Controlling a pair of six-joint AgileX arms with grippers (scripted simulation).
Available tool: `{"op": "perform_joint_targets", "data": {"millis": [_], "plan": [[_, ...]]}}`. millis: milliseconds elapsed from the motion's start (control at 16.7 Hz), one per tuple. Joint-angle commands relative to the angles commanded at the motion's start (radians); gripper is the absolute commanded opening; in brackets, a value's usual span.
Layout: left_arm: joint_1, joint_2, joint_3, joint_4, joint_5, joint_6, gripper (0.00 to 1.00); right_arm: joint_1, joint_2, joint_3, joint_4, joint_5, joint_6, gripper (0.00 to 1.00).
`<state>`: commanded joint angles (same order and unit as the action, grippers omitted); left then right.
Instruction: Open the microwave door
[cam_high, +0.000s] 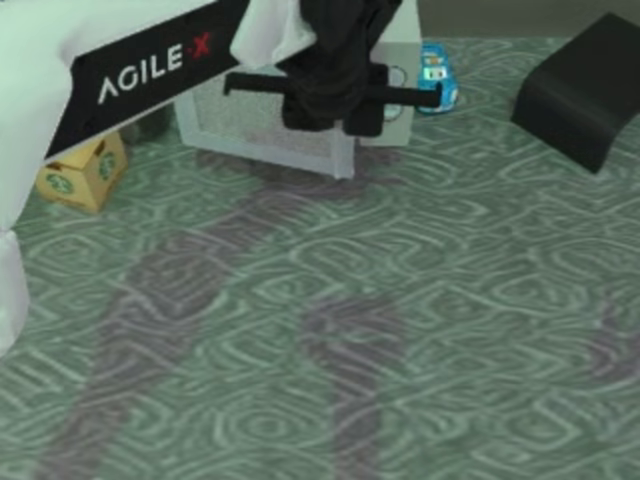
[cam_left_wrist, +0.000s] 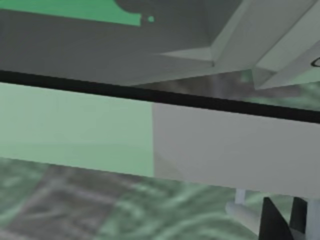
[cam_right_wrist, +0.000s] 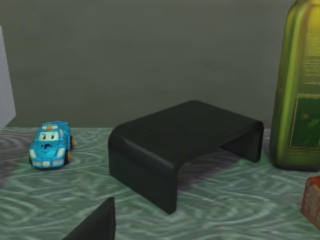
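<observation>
The microwave (cam_high: 400, 75) is sitting at the far edge of the surface, left of centre in the top view, a pale white-grey box largely hidden beneath the left arm. The microwave door (cam_high: 270, 125), a pale panel with a speckled grey mesh window, is facing the near side and appearing to stand slightly angled from the body, though the opening itself is hidden. In the left wrist view a pale green part of the door is showing beside a grey part.

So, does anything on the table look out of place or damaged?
Nothing looks damaged or spilled. The microwave door stands swung partly open, as the task wants. The toy car, black stand and small carton sit upright.
</observation>
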<state>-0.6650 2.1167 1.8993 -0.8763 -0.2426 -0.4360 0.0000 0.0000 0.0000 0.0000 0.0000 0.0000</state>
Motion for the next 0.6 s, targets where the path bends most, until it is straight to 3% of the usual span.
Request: {"op": "perform_joint_targets", "data": {"millis": [600], "plan": [[0.012, -0.087, -0.133, 0.067, 0.047, 0.093, 0.00, 0.000, 0.000, 0.000, 0.000, 0.000, 0.000, 1.00]]}}
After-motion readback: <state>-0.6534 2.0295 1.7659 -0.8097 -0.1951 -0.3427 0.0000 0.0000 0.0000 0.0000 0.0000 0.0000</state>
